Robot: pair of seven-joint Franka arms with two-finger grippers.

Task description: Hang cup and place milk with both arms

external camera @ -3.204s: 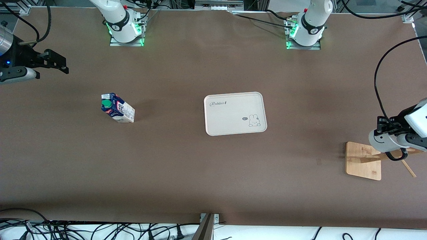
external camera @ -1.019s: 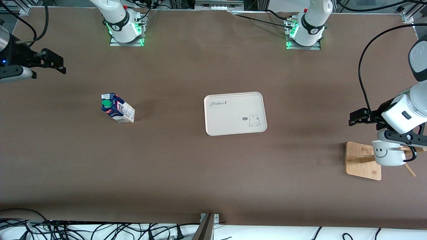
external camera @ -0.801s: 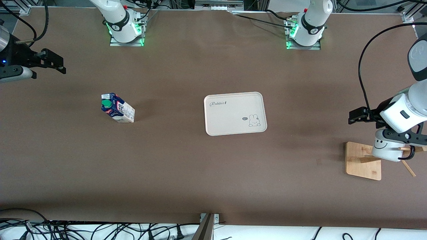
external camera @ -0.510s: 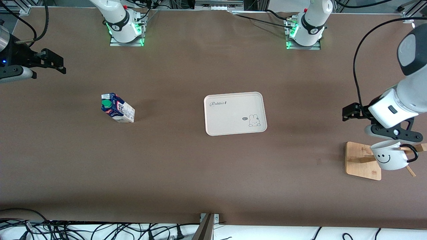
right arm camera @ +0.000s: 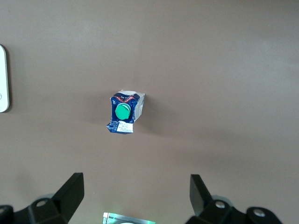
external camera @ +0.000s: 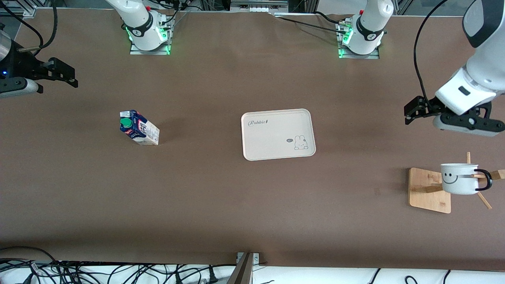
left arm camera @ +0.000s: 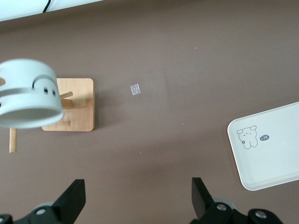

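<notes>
Two arms over the worktop (external camera: 221,197) in the front view: left gripper (external camera: 412,112) above bare surface near the wooden mug rack (external camera: 428,189), right gripper (external camera: 67,77) at the worktop's edge. Cup (external camera: 459,179) hangs by its handle on a rack peg. Milk (external camera: 139,128) stands upright, well apart from the rabbit tray (external camera: 276,134).
Left wrist view: fingers (left arm camera: 72,200) apart, empty.
Right wrist view: fingers (right arm camera: 70,193) apart, milk below

the cup (external camera: 458,178) is white with a black smile. the milk (external camera: 139,127) is blue with a green cap.
</notes>
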